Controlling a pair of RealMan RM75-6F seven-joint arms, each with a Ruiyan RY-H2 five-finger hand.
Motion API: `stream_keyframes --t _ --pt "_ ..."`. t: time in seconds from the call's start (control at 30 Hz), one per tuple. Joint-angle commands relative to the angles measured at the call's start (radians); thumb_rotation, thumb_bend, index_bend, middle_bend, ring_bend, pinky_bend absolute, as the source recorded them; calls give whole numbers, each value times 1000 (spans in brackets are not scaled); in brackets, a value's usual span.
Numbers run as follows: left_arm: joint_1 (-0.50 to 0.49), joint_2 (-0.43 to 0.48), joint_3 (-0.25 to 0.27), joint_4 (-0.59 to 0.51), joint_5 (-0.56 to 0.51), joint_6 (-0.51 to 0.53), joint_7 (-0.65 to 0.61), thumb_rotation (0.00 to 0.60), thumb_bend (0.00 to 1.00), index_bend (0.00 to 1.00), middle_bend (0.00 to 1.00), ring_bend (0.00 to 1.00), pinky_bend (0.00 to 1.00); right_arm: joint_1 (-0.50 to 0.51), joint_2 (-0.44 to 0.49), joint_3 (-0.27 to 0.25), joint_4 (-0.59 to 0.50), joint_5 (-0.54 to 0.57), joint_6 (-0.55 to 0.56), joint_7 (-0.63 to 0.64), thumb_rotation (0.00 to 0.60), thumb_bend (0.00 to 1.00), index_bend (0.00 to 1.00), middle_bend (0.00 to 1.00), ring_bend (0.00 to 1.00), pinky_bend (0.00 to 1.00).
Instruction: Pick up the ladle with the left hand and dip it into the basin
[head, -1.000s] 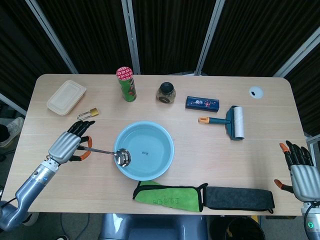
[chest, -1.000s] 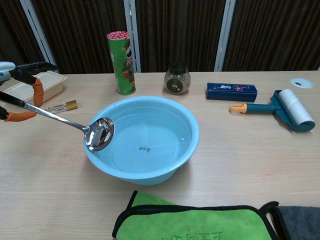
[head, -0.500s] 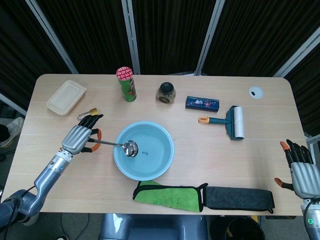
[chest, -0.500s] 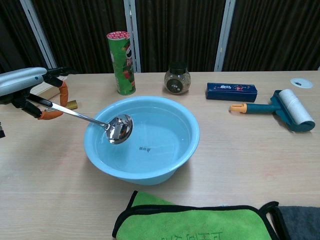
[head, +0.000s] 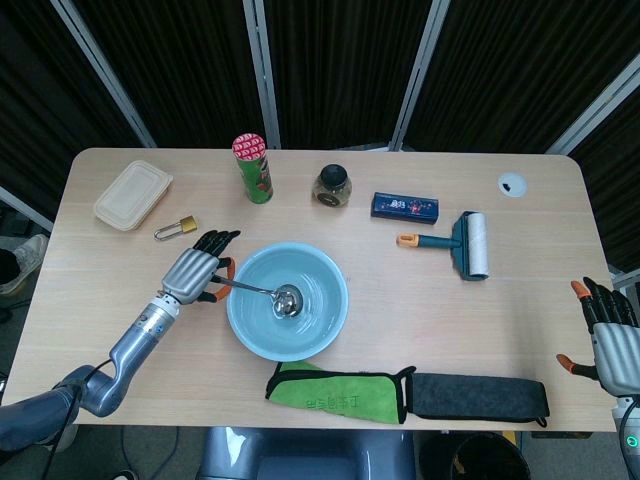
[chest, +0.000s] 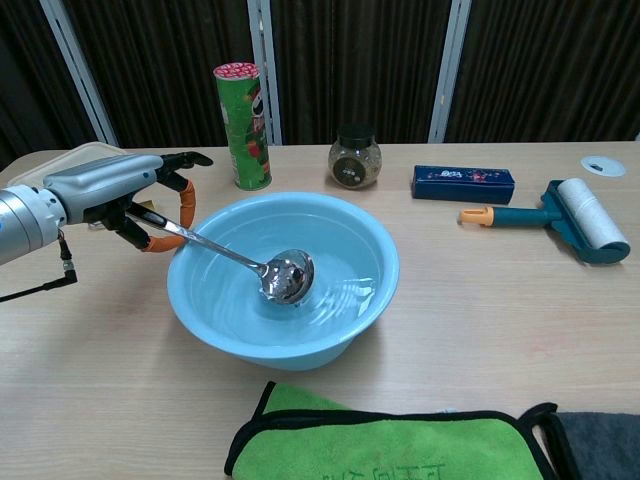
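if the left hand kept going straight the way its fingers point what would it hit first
Probably the near rim of the basin: the left hand, holding the ladle, points toward the table's middle, right beside that rim. Its height above the rim is unclear.

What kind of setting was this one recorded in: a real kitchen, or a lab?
Probably a lab or staged test bench, not a kitchen: dark curtains on metal poles back a plain wooden table holding unrelated props, such as a lint roller, a padlock and a water basin.

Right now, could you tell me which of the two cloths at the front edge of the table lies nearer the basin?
The green cloth, just in front of the basin. The dark grey cloth lies further toward the right hand's side.
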Motion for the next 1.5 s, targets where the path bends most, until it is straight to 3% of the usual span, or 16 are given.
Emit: stream_keyframes --t 0.03,0.27,0.53,0.87,1.1,1.5 --pt "-7 -9 0 2 0 -2 8 600 409 724 0 0 0 -1 3 -1 1 -3 2 7 600 0 0 0 0 0" --pt "-10 -7 4 -14 -2 0 27 600 410 729 0 0 0 -4 8 -2 4 -7 7 22 600 0 0 0 0 0" --pt "-2 53 16 -107 -10 -8 30 600 411 736 0 0 0 -13 11 -5 0 -20 30 27 600 0 0 0 0 0" --pt "23 226 22 -343 -50 -16 95 600 411 737 0 0 0 -15 -3 -14 -6 -36 39 -13 600 0 0 0 0 0" --pt "35 302 22 -431 -67 -21 74 600 410 739 0 0 0 -19 -8 -24 -15 -56 52 -26 600 0 0 0 0 0" --pt "45 322 29 -452 -82 -27 70 600 410 731 0 0 0 -18 -1 -30 -20 -76 57 -7 600 0 0 0 0 0"
